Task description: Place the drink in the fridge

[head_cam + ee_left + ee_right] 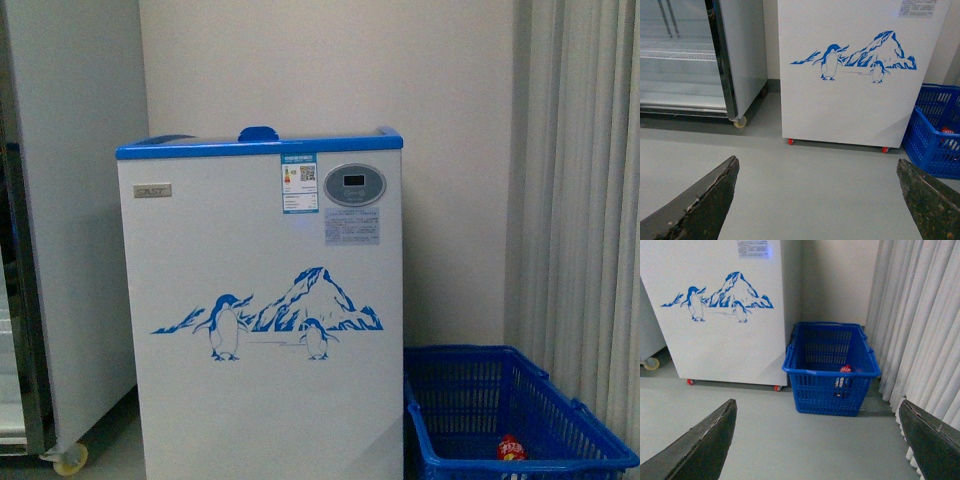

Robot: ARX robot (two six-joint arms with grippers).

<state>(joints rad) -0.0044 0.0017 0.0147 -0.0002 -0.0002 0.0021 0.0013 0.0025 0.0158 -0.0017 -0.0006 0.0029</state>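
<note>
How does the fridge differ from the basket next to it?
The fridge is white with solid walls; the basket is all blue with slotted walls. The fridge stands much taller than the basket. The fridge rides on small red wheels; the basket sits flat, holding the drink. Both stand on the grey floor.

The left gripper (816,161), with dark, scuffed, wedge-shaped fingers (710,200), stands spread wide and empty; the right gripper (817,402) has its fingers equally far apart.

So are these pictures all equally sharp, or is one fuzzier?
Front view: soft and grainy, print on the fridge sticker unreadable. Left wrist view: crisper, evenly lit. Right wrist view: bluish glare on the fridge's label; the drink in the basket shows tiny.
</note>
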